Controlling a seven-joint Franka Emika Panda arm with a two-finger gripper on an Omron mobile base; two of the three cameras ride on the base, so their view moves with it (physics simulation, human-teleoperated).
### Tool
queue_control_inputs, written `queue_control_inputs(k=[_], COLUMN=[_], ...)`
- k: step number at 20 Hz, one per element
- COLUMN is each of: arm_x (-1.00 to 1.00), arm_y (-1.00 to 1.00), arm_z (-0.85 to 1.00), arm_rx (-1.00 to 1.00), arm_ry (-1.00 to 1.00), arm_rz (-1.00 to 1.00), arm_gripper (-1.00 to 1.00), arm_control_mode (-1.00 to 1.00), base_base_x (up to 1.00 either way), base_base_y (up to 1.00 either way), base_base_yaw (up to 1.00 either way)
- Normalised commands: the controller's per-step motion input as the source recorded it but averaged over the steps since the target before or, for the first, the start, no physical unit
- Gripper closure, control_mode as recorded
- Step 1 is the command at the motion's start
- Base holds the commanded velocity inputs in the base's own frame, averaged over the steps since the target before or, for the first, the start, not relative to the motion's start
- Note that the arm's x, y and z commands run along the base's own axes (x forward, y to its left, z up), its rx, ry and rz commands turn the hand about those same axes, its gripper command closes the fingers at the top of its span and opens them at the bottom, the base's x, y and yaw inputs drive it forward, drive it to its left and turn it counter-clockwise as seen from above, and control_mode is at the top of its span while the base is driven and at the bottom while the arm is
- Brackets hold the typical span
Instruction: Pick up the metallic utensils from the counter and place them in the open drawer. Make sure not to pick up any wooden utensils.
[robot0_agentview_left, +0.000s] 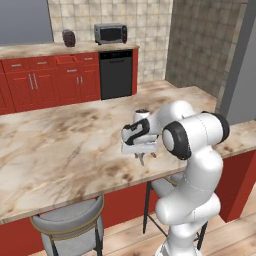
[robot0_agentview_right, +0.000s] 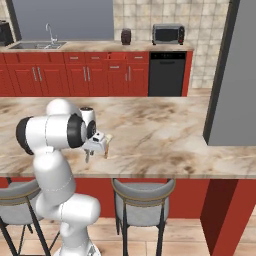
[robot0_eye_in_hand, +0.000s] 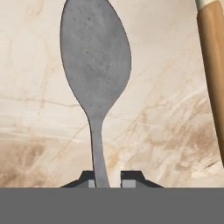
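Right at the bottom of the hand view, the 2 dark fingertips (robot0_eye_in_hand: 131, 178) sit on either side of the grey metal spoon (robot0_eye_in_hand: 95, 65), its thin handle running down between them and its bowl stretching away over the marbled counter (robot0_eye_in_hand: 39, 109). The gripper (robot0_eye_in_hand: 108, 179) is not yet closed on that handle, which lies by the left pad with a clear gap to the right one, though any contact sits at the frame's lower edge and is hard to read closely. Just to the side lies the wooden spoon (robot0_eye_in_hand: 213, 65), its tan handle along the right border, close to the metal one but not touching it. From the base cameras the gripper (robot0_agentview_left: 142, 156) is low over the near part of the counter (robot0_agentview_left: 60, 150), the spoons barely visible beneath it. The main risk, as I judge it, is the hold: a thin, smooth handle caught near its end could pivot or slide out on lifting, since the heavy bowl hangs far from the pads. A swinging bowl could also knock the wooden spoon.
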Motion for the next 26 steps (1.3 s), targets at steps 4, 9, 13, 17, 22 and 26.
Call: queue_control_inputs(k=[4, 9, 13, 17, 22, 26], arm_x=[-0.01, -0.25, -0.65, -0.92, -1.00, -0.97], arm_y=[-0.03, 0.00, -0.01, -0.06, -0.21, -0.29], arm_z=[0.60, 1.00, 1.00, 1.00, 0.84, 0.60], arm_rx=[0.00, 0.00, 0.00, 0.00, 0.00, 0.01], arm_ry=[0.01, 0.00, 0.00, -0.01, -0.11, -0.14], arm_rz=[0.00, 0.00, 0.01, 0.01, 0.00, 0.02], arm_gripper=[1.00, 1.00, 1.00, 1.00, 1.00, 1.00], arm_control_mode=[-1.00, -1.00, -1.00, -1.00, -1.00, -1.00], base_base_x=[0.00, 0.00, 0.00, 0.00, 0.00, 0.00], base_base_y=[0.00, 0.00, 0.00, 0.00, 0.00, 0.00], base_base_yaw=[0.00, 0.00, 0.00, 0.00, 0.00, 0.00])
